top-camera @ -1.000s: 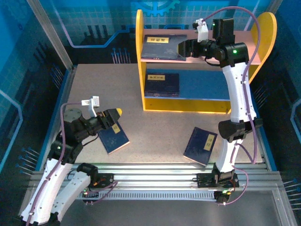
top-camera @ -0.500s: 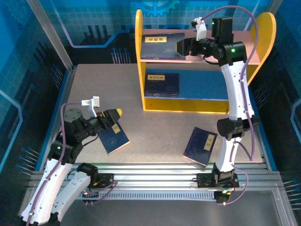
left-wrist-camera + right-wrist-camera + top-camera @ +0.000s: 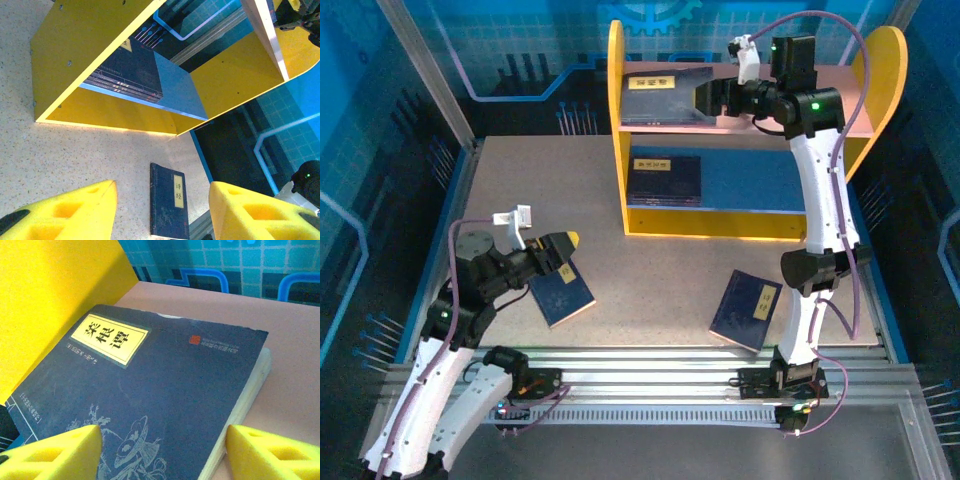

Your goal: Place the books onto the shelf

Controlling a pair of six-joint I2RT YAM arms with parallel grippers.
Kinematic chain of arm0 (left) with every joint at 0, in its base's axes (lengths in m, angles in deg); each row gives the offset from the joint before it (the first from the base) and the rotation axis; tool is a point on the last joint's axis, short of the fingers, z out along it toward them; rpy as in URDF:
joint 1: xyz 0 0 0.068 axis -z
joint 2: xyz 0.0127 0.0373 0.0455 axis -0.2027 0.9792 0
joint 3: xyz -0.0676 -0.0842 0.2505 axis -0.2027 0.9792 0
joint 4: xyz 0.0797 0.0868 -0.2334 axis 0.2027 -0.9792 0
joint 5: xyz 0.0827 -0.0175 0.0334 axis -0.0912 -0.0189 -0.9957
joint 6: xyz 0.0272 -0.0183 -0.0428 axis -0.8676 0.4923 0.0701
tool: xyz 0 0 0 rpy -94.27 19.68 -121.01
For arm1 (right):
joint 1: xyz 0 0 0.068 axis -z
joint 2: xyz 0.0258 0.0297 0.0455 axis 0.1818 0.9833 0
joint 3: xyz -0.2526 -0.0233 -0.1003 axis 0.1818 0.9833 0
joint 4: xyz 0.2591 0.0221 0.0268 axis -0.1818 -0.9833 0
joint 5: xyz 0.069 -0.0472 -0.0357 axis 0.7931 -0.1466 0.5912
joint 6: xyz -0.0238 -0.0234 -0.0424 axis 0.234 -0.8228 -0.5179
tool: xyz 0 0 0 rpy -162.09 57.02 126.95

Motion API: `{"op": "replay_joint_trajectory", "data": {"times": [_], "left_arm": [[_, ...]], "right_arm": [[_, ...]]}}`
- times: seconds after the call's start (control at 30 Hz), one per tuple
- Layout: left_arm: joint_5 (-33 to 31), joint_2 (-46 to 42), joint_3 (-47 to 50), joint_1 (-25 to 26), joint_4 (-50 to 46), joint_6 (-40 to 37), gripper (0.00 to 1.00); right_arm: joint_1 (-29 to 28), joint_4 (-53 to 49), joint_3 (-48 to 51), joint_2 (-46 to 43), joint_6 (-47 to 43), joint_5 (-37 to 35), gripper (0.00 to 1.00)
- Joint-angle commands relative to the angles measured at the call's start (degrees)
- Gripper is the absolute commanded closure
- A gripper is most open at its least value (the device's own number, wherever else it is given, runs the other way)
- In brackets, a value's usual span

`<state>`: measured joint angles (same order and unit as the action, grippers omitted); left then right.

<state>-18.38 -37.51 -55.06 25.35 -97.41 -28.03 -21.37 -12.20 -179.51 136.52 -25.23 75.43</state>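
The right hand stands wide at the right end of the top-board book. This book lies flat on the shelf, long axis along the board, label end toward the left panel, with bare board to its right. The left hand, fingers apart and empty, hovers over the diagonal book on the bench, well apart from the front-edge book.
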Motion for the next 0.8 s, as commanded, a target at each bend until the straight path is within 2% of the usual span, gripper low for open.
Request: {"op": "replay_joint_trajectory", "data": {"times": [0.0, 0.27, 0.77], "left_arm": [[0.3, -0.5, -1.8, -0.6, -0.8, -1.5, 0.47], [0.3, 0.0, -1.5, -0.6, -0.1, -1.2, 0.47], [0.7, 0.1, -1.5, -0.7, 0.2, -1.1, 0.47]], "right_arm": [[0.9, -3.2, -0.1, 2.5, 2.0, 1.0, 0.32], [1.7, -4.3, 1.8, 0.6, 0.6, 0.0, 0.3], [1.0, -3.5, 12.9, -7.8, -2.0, -3.3, 0.31]]}}
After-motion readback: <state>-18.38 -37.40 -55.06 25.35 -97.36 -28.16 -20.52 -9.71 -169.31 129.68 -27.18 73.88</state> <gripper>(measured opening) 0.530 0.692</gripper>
